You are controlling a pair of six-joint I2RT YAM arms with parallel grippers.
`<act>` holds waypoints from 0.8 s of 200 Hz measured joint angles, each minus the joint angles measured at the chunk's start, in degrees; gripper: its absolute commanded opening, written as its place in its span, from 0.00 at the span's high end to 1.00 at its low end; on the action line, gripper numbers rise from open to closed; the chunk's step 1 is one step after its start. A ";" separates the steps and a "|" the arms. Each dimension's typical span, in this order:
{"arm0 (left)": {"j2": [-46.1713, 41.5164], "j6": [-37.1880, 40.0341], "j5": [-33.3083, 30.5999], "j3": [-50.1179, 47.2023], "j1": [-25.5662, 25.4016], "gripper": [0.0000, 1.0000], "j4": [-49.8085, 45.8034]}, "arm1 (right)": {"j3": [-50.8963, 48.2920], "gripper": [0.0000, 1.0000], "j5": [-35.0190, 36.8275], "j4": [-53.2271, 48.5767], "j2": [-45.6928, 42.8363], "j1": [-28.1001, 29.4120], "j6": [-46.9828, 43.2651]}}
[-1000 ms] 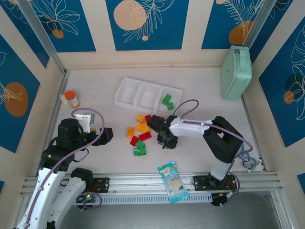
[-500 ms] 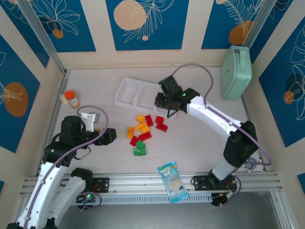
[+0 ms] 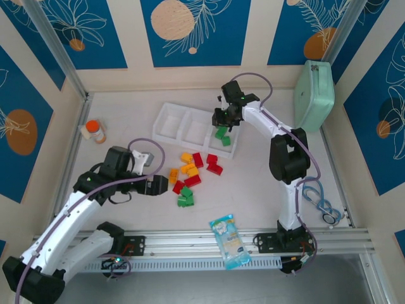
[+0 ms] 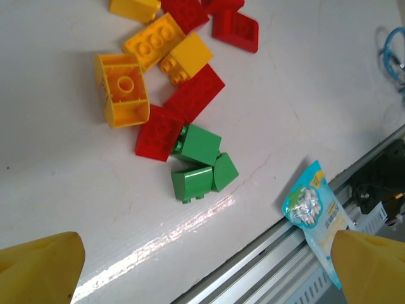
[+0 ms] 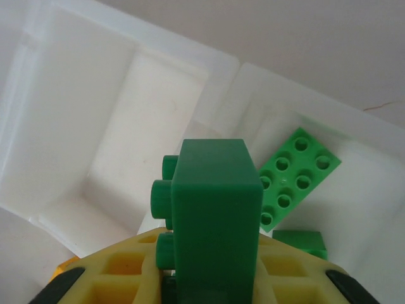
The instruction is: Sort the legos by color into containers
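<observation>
My right claw (image 3: pixel 224 120) is clamped shut on a green brick (image 5: pixel 212 209), which stands on end between my fingers with its studs facing left in the wrist view. I hold it above the white tray (image 3: pixel 168 109), close to the wall between the middle compartment and the right-end one. That end compartment already has green pieces in it, among them a flat green plate (image 5: pixel 297 174) lying studs up. The middle and left compartments look bare.

My left claw (image 3: pixel 161 185) is spread wide with nothing in it, and its yellow fingertips (image 4: pixel 38 266) sit well above the bench (image 4: pixel 285 82), just beside the loose legos (image 3: pixel 190 171). In that heap, three green bricks (image 4: pixel 199 161) sit touching, a red one (image 4: pixel 158 133) presses against them, and yellow ones (image 4: pixel 123 88) lie beyond with more red among them.

A blue-and-white snack packet (image 3: pixel 230 240) lies at the bench's near edge.
</observation>
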 measured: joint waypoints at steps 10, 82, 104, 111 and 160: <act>0.81 -0.79 -1.16 0.22 -1.42 0.01 -0.37 | 0.07 0.74 -0.63 -0.42 0.39 -0.04 -0.20; 3.32 -9.75 -6.47 -0.31 -11.93 0.02 -1.40 | 0.87 0.24 -1.55 -2.97 1.42 -0.52 -0.72; 6.16 -12.39 -8.07 -0.92 -15.72 0.04 -1.05 | 0.85 0.19 -1.42 -3.76 1.05 -0.63 -0.72; 7.43 -13.22 -8.68 -1.01 -16.76 0.05 -1.01 | 0.66 0.18 -1.31 -3.91 0.63 -0.63 -0.66; 12.22 -18.29 -12.33 -1.70 -20.83 0.10 0.81 | -4.94 0.09 -0.63 -5.70 -12.35 -0.61 1.05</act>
